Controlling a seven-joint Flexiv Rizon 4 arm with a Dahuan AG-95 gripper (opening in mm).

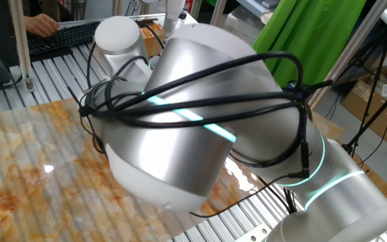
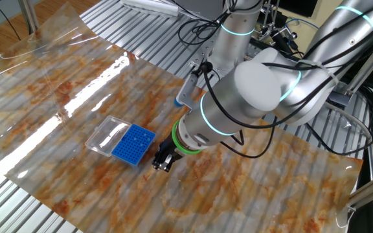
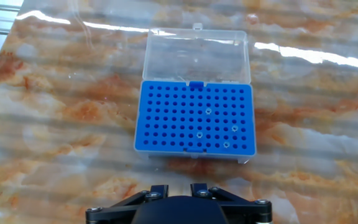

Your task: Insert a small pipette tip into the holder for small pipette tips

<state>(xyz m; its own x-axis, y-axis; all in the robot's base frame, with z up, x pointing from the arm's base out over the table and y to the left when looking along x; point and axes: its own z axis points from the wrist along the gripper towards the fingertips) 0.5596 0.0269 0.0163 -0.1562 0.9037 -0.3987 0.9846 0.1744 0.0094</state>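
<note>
The holder for small pipette tips (image 3: 194, 118) is a bright-blue rack with a grid of holes, and its clear lid (image 3: 197, 56) lies flipped open behind it. A few holes hold small pipette tips (image 3: 208, 112). In the other fixed view the holder (image 2: 133, 145) lies on the marbled sheet, and my gripper (image 2: 161, 162) hangs just to its right, pointing down. In the hand view my gripper (image 3: 179, 188) shows only as two dark finger stubs (image 3: 159, 190) with a narrow gap. No pipette tip shows between them. In one fixed view the arm (image 1: 180, 121) hides the holder.
An orange-and-white marbled sheet (image 2: 76, 90) covers a slatted metal table (image 2: 18, 194). Black cables (image 1: 200, 101) wrap the arm. A keyboard (image 1: 66, 35) with a person's hand on it lies at the far edge.
</note>
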